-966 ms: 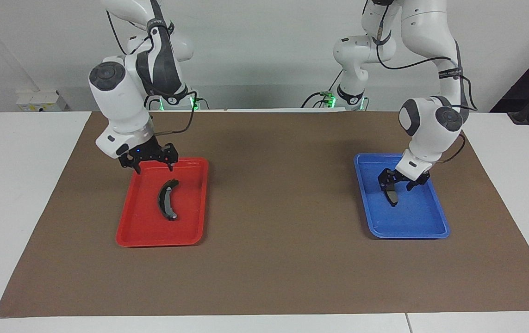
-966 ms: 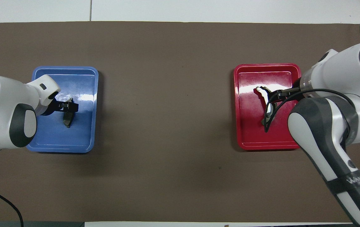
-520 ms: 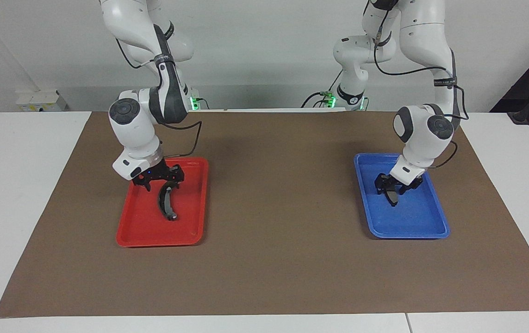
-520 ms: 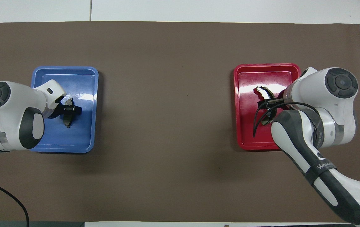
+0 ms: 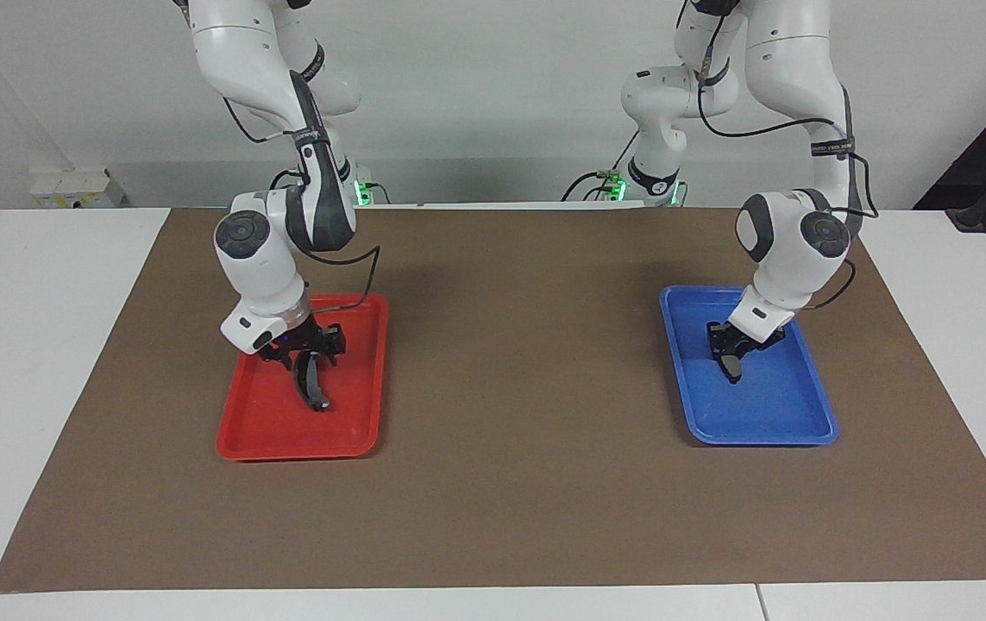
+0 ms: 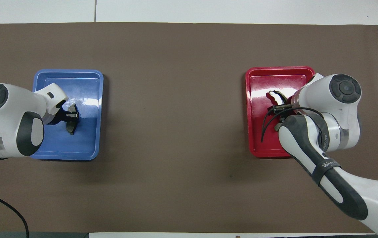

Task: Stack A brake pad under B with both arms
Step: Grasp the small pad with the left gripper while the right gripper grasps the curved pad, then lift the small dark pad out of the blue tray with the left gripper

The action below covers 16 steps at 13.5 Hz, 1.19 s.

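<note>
The A brake pad (image 5: 731, 369), short and dark grey, lies in the blue tray (image 5: 773, 418) at the left arm's end of the table. My left gripper (image 5: 732, 349) is down in that tray with its fingers drawn in against the pad's middle. From overhead the pad (image 6: 72, 125) shows under the left gripper (image 6: 72, 114). B (image 5: 314, 390), the long black crescent pad, lies in the red tray (image 5: 285, 435). My right gripper (image 5: 303, 352) is open and low, straddling B's middle, which it hides. B's end (image 6: 274, 96) farther from the robots shows overhead.
Brown paper (image 5: 510, 362) covers the table between the two trays. The right arm's wrist (image 6: 308, 138) hangs over the red tray's (image 6: 258, 142) edge nearer the robots. White table borders lie around the paper.
Both grippers have come down into their trays. The right gripper moved over B's middle and lowered around it. The left gripper's fingers narrowed onto the A brake pad.
</note>
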Tool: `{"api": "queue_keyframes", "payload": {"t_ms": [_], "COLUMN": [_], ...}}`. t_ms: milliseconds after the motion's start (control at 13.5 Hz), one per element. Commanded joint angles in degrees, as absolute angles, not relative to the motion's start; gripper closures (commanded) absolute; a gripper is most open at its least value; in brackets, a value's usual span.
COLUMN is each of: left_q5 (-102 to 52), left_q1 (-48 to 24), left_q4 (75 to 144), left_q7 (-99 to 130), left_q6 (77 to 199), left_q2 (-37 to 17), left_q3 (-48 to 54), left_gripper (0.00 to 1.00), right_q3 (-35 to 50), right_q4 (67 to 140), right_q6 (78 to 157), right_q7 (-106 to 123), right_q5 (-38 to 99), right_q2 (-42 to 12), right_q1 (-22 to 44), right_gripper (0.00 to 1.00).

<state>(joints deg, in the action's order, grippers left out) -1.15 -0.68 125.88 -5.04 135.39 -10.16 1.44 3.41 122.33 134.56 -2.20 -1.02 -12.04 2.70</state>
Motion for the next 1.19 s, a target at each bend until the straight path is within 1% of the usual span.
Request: {"api": "queue_keyframes", "payload": {"t_ms": [0, 149, 297, 372, 446, 520, 595, 743, 966, 1115], "left_q5": [-0.4, -0.2, 0.5, 0.5, 0.5, 0.4, 0.5, 1.4, 1.8, 2.0], "left_q1": [-2.0, -2.0, -2.3, -2.8, -2.8, -2.8, -3.0, -5.4, -10.1, -14.4], "left_q4": [121.1, 113.6, 108.0, 104.2, 99.3, 95.4, 92.9, 92.5, 92.5, 92.8], "left_q7": [-5.0, -5.5, -5.4, -5.0, -4.7, -3.2, 2.3, 13.0, 24.2, 30.0], "left_q6": [129.4, 121.9, 115.9, 112.3, 108.1, 105.0, 104.2, 106.9, 109.2, 111.6], "left_q2": [-10.0, -10.3, -10.3, -10.5, -11.9, -13.3, -14.1, -14.6, -14.7, -16.1], "left_q3": [-0.3, -0.6, -0.2, 0.2, 1.3, 3.2, 5.9, 10.2, 13.0, 13.6], "left_gripper": [0.98, 0.99, 0.99, 0.99, 0.99, 0.99, 0.99, 0.99, 0.99, 0.99], "right_q3": [4.0, 4.0, 3.9, 3.9, 3.9, 3.9, 3.9, 3.9, 3.9, 3.9], "right_q4": [122.8, 122.8, 122.8, 122.8, 122.8, 122.8, 122.8, 122.8, 123.1, 123.2], "right_q6": [135.6, 135.5, 135.4, 135.3, 135.4, 135.4, 135.4, 135.5, 135.7, 135.8], "right_q7": [-1.4, -1.4, -1.4, -0.9, -0.5, -0.5, -0.5, -0.4, 0.1, 0.3], "right_q5": [-0.7, -0.7, -0.6, -0.7, -0.7, -0.7, -0.7, -0.7, -0.7, -0.7], "right_q2": [-12.1, -12.1, -12.1, -12.1, -12.1, -12.1, -12.1, -12.1, -12.2, -12.3], "right_q1": [1.4, 1.3, 1.2, 1.2, 1.2, 1.2, 1.0, 0.9, 0.9, 0.9], "right_gripper": [0.18, 0.24, 0.31, 0.37, 0.4, 0.4, 0.4, 0.4, 0.4, 0.4]}}
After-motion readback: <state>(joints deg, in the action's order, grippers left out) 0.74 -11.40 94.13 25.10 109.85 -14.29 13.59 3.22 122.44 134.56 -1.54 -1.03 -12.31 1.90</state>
